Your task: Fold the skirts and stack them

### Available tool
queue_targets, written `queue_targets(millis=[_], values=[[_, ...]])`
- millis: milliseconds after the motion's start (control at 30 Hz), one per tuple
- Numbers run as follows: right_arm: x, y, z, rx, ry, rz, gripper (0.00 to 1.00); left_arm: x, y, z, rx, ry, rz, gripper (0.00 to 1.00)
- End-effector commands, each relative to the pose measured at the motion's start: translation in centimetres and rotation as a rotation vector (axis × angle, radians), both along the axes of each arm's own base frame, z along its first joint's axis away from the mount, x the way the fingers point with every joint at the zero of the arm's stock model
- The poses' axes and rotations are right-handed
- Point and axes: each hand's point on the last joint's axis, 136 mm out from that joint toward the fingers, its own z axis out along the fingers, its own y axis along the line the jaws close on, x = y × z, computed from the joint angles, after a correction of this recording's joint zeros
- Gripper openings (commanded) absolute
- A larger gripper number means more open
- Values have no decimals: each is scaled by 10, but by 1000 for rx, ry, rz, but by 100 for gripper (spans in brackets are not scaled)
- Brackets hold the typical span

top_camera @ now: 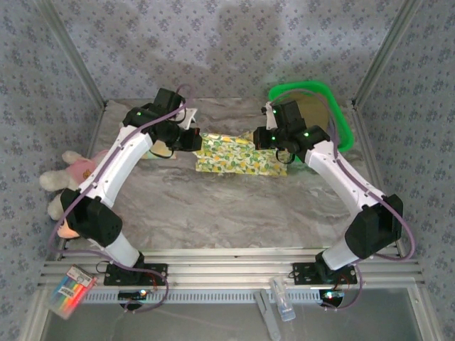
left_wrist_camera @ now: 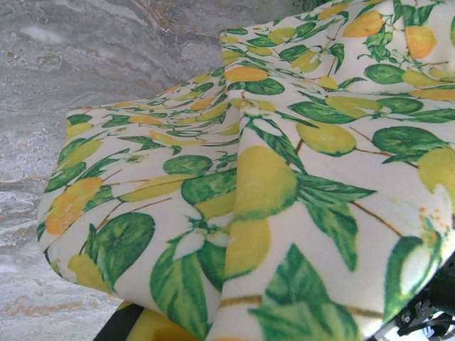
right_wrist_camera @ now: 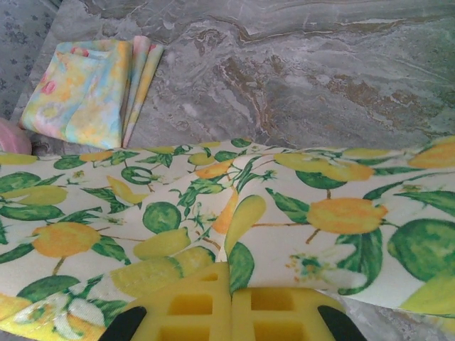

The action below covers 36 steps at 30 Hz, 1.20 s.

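My left hand (top_camera: pixel 190 139) and right hand (top_camera: pixel 261 138) pinch the lemon-print skirt (top_camera: pixel 238 158) at its 9 and 3 o'clock ends, toward 12 o'clock on the desk (top_camera: pixel 213 206), where an uneven pull could slip a corner and skew the fold

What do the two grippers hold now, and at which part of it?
Both hold the floral skirt: left gripper pinches its left end, right gripper its right end.

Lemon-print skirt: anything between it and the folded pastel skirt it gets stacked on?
Nothing visible does. In the right wrist view, only bare marble table lies between the lemon-print skirt and the folded pastel skirt.
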Motion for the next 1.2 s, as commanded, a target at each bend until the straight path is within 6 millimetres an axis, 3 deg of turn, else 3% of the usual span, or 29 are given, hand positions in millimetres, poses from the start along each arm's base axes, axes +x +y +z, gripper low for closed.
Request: queue_targets(millis=[0, 100, 233, 333, 467, 533, 600, 667, 767, 800, 833, 867, 933, 1000, 1033, 1167], values=[[2, -8, 17, -12, -60, -8, 0, 0, 18, 31, -21, -83, 55, 0], [13, -12, 28, 6, -103, -22, 0, 13, 25, 44, -2, -146, 56, 0], [48, -13, 44, 37, -169, -42, 0, 40, 33, 65, 17, -240, 54, 0], [66, 6, 66, 61, -224, 19, 0, 40, 38, 94, 38, -300, 40, 0], [80, 26, 97, 58, -313, 74, 0, 40, 58, 130, 128, -467, 57, 0], [84, 26, 108, 49, -350, 65, 0, 39, 64, 137, 174, -517, 39, 1], [78, 27, 111, 57, -376, 68, 0, 33, 63, 131, 224, -546, 13, 1], [64, 30, 97, 42, -386, 89, 0, 21, 52, 107, 295, -568, -37, 1], [23, 25, 21, -91, -339, 115, 2, -14, 32, 51, 371, -574, -106, 4], [9, 22, -2, -117, -319, 120, 9, -27, 27, 31, 385, -565, -124, 11], [-15, 17, -44, -147, -257, 135, 22, -43, 21, 8, 389, -553, -144, 26], [-36, 11, -72, -157, -205, 138, 37, -61, 15, -15, 389, -525, -166, 46], [-70, -8, -111, -187, -107, 104, 54, -88, 13, -43, 369, -455, -166, 67], [-91, -26, -126, -204, -52, 52, 81, -109, 9, -53, 315, -395, -160, 91], [-98, -32, -127, -203, -39, 32, 88, -115, 10, -52, 287, -371, -138, 99], [-97, -42, -114, -196, -44, -45, 92, -110, 27, -59, 230, -324, 73, 100]])
